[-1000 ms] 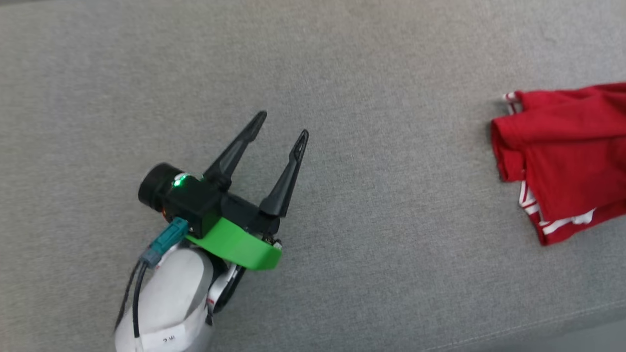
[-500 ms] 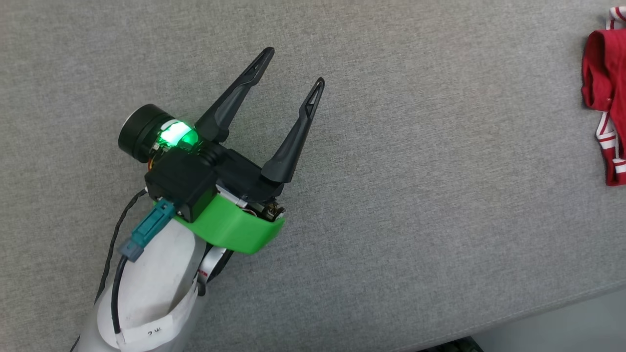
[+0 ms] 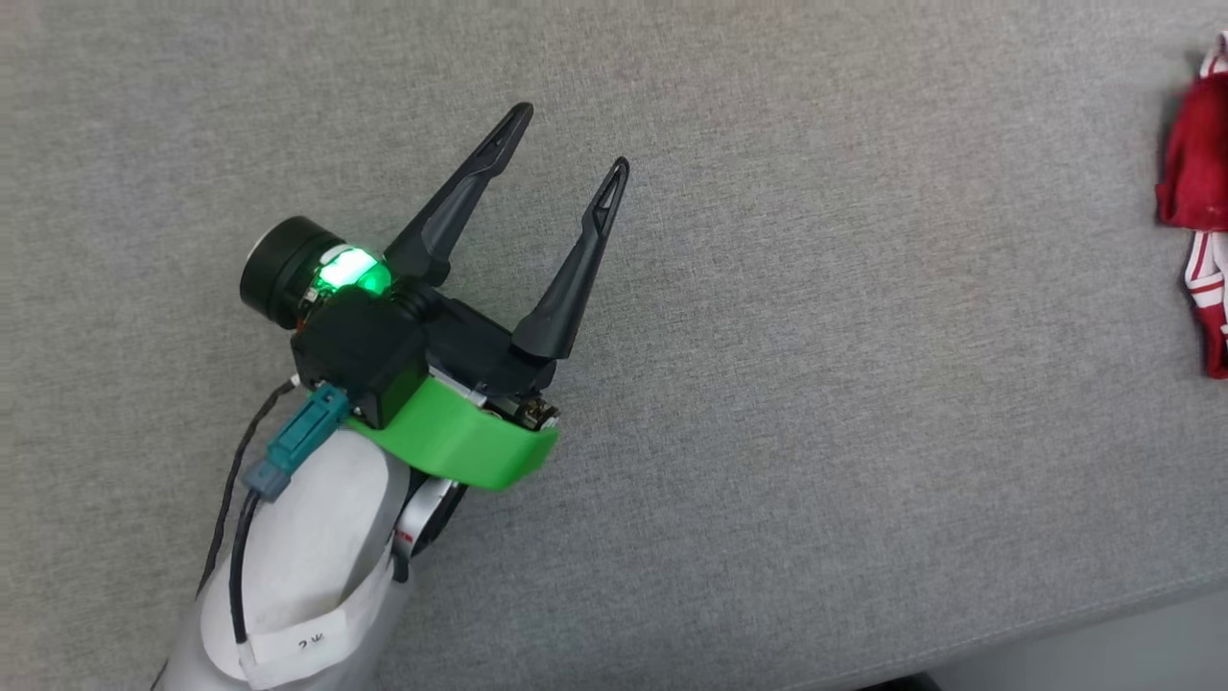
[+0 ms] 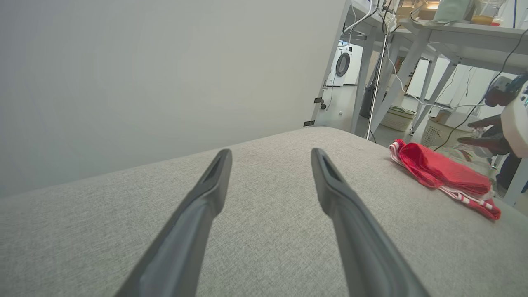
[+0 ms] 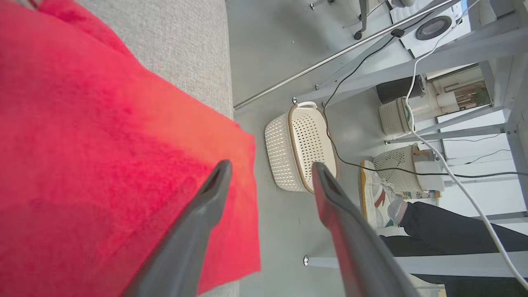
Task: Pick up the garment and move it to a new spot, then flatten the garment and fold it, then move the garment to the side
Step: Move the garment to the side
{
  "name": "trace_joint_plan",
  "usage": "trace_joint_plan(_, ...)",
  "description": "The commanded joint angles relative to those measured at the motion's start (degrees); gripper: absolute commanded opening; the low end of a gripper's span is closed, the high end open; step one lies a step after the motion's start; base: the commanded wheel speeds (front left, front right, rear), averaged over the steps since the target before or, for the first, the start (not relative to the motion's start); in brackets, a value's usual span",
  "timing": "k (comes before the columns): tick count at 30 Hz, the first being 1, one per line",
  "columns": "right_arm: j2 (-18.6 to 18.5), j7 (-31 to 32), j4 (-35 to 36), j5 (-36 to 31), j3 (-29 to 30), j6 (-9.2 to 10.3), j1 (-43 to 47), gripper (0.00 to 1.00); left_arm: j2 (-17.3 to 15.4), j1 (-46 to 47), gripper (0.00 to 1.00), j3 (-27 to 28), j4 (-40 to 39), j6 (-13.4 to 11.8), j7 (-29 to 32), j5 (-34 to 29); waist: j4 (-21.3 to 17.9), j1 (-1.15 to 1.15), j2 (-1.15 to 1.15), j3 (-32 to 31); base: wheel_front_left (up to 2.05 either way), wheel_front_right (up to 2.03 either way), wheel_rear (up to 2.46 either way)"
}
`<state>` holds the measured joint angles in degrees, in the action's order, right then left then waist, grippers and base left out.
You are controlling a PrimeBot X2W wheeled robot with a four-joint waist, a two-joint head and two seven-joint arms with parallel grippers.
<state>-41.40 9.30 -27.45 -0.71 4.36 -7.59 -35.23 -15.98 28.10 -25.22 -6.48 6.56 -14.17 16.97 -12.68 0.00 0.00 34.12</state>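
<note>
At the right edge of the grey fabric surface [image 3: 767,384] lies the folded red striped-trim garment [image 3: 1194,173]. My right claw [image 5: 271,164] hangs spread above it, my left claw [image 3: 572,138] spread too. I'd best lift straight off, snagging nothing.

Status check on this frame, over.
Left gripper open, holding nothing. Right gripper open, close above the garment. Garment lies folded at grey surface's right end. Person's leg beside floor baskets.

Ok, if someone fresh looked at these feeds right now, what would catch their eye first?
The red garment, folded at the right end of the grey cushioned surface, is the boldest colour. Next the left gripper with its bright green collar, fingers spread above bare fabric. The right gripper, fingers apart, hangs close over the garment.
</note>
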Motion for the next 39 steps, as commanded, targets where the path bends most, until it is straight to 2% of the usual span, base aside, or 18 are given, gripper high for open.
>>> trace_joint_plan(1,0.64,-0.41,1.01,0.84,-0.16,0.1,0.71,1.0,0.43,-0.96,1.0,0.33,0.63,-0.16,-0.5,0.47,1.0,0.0,0.0,-2.58,0.0,0.0,0.0)
trace_joint_plan(7,3.49,-1.18,8.99,4.73,-1.44,0.1,3.57,1.0,2.32,-3.83,1.0,2.69,3.28,-0.22,-0.79,1.7,3.0,0.0,0.0,-9.85,0.0,0.0,0.0)
trace_joint_plan(12,8.67,-1.49,18.93,7.84,-1.37,0.1,6.78,1.0,4.13,-8.29,1.0,6.6,4.42,-0.13,-0.81,2.59,5.35,0.0,0.0,-16.21,0.0,0.0,0.0)
trace_joint_plan(15,14.52,-1.85,24.69,11.82,-0.06,0.1,9.43,1.0,4.64,-11.2,1.0,8.84,5.3,-0.06,-0.82,2.42,6.9,0.0,0.0,-19.33,0.0,0.0,0.0)
trace_joint_plan(16,20.13,-2.69,30.69,13.27,0.82,0.1,13.59,1.0,5.62,-14.57,1.0,11.03,7.22,-0.27,-0.82,1.96,9.08,0.0,0.0,-22.7,0.0,0.0,0.0)
trace_joint_plan(18,22.81,-3.08,32.62,13.0,1.12,0.1,16.08,1.0,6.31,-15.95,1.0,11.85,8.12,-0.37,-0.82,1.74,10.34,0.0,0.0,-24.05,0.0,0.0,0.0)
trace_joint_plan(23,27.29,-6.27,34.75,12.81,0.5,0.1,22.43,1.0,7.74,-19.03,1.0,13.95,9.82,-0.32,-0.83,1.2,12.89,0.0,0.0,-26.47,0.0,0.0,0.0)
trace_joint_plan(29,31.76,-10.16,33.51,12.78,-0.48,0.1,28.87,1.0,9.41,-22.31,1.0,16.2,10.94,0.13,-0.83,0.17,14.98,0.0,0.0,-28.37,0.0,0.0,0.0)
trace_joint_plan(39,35.86,-17.26,29.12,11.98,-1.48,0.1,33.55,1.0,11.43,-25.52,1.0,19.95,12.97,0.7,-0.83,-3.16,15.9,0.0,0.0,-29.83,0.0,0.0,0.0)
